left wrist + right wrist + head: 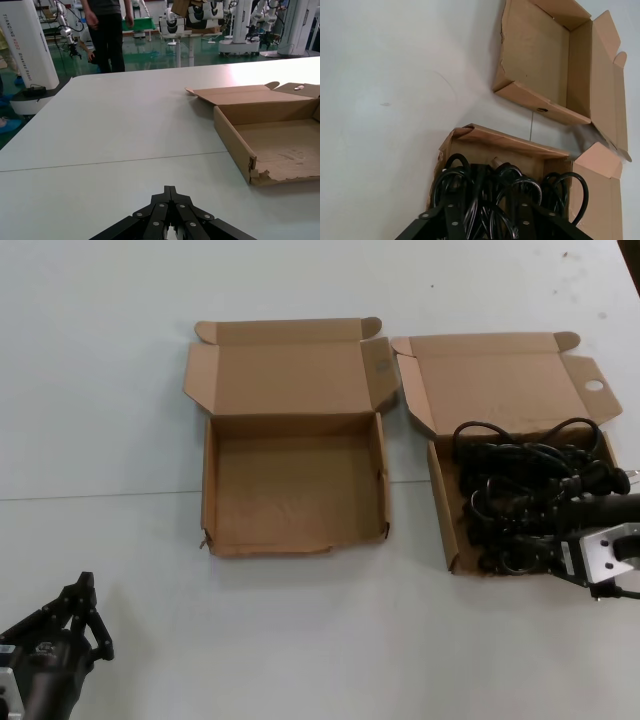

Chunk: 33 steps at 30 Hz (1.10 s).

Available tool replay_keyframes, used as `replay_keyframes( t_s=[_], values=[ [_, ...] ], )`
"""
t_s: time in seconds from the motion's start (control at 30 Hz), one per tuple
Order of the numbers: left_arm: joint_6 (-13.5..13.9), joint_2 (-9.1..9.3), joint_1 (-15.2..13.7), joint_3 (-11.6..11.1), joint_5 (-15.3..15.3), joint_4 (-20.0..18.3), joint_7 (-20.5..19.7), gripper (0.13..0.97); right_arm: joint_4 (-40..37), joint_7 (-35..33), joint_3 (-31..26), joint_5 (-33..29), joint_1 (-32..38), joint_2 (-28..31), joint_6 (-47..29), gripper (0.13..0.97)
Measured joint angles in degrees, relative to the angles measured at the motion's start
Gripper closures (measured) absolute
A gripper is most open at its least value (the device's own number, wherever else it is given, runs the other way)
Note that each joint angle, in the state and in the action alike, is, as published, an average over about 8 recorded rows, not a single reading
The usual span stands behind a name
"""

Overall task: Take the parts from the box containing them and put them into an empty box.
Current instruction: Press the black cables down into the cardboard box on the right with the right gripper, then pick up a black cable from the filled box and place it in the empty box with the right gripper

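1. Right gripper sits low over the near edge of the full cardboard box, its fingers spread apart and down among the black power cords; nothing is visibly clamped yet.
2. Left gripper waits at the near left of the white table, fingers pressed together, holding nothing.
3. Cords lie looped and tangled, filling the box on the right, whose lid tab has a round hole.
4. Empty box with the torn front wall lies just to its left.
5. To grasp well, I judge the fingers should close around one bundle's gathered middle, then lift slowly so neighbouring loops slip free.
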Motion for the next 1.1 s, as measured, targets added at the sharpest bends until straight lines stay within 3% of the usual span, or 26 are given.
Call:
replay_keyframes(
  t_s=[0.27,0.63,1.1],
  values=[
    [0.00,0.00,0.00,0.00,0.00,0.00,0.01,0.941,-0.68,0.00,-0.06,-0.22,0.64,-0.25,-0.10,0.824],
    [0.00,0.00,0.00,0.00,-0.01,0.00,0.01,0.941,-1.03,0.00,0.04,-0.29,1.15,-0.37,-0.16,0.916],
    [0.00,0.00,0.00,0.00,-0.01,0.00,0.01,0.941,5.48,0.00,4.30,-0.83,1.49,0.19,-5.37,0.934]
  ],
)
